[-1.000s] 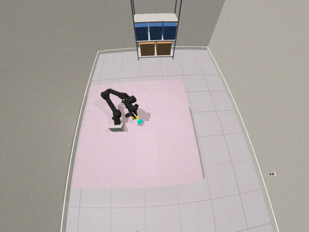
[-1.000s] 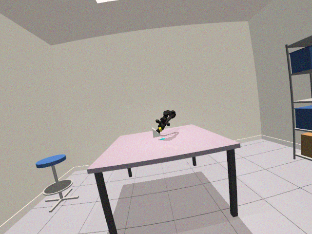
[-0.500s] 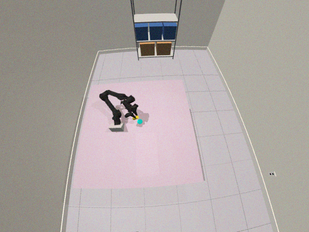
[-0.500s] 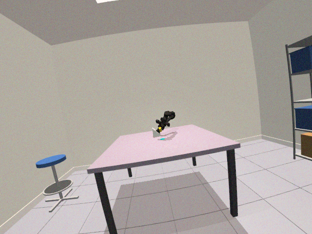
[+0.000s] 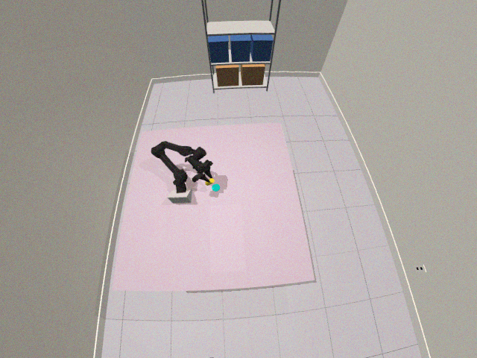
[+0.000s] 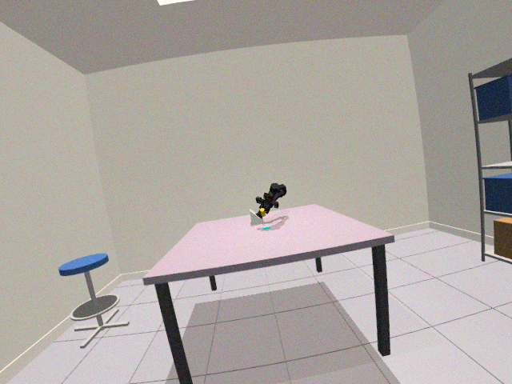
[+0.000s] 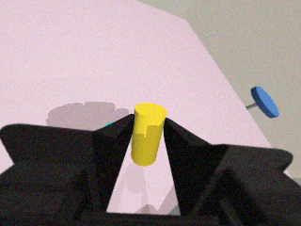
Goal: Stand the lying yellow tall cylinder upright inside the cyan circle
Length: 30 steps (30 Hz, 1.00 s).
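The yellow tall cylinder is held between the fingertips of my gripper, which is shut on it. In the exterior view it looks nearly upright and is above the table top. The cyan circle lies flat on the table, just beside and below the cylinder in the top view. In the wrist view only a sliver of the circle shows; my left finger hides the rest.
The pink table carries the arm's pale base block, close to the gripper. A blue stool stands beyond the table edge. A shelf with blue and orange boxes stands away from the table.
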Available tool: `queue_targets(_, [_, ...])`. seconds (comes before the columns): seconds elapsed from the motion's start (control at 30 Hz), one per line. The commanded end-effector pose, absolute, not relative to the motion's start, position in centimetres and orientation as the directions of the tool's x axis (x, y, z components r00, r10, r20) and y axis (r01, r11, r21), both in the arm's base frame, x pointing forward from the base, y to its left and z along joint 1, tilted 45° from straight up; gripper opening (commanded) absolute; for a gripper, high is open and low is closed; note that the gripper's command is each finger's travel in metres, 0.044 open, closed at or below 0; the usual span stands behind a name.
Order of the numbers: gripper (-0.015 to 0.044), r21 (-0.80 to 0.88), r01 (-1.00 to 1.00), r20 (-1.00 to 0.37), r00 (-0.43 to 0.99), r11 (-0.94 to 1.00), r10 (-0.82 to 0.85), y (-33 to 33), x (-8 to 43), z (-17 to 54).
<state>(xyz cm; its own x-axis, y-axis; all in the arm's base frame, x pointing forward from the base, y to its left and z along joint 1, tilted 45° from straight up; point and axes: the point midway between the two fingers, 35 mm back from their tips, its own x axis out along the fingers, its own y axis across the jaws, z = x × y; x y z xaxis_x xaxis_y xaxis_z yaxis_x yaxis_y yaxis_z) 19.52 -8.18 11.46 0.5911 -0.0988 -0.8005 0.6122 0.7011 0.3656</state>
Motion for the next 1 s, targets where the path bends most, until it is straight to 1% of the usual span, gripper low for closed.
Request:
queue_targets(0.0, [0.0105,0.370,0.615,-0.783,0.610,0.696,-0.123,-8.18,19.45,11.42])
queue_targets(0.97, [0.0105,0.439,0.613,-0.655,0.719,0.657,-0.234,-8.32,19.49,11.57])
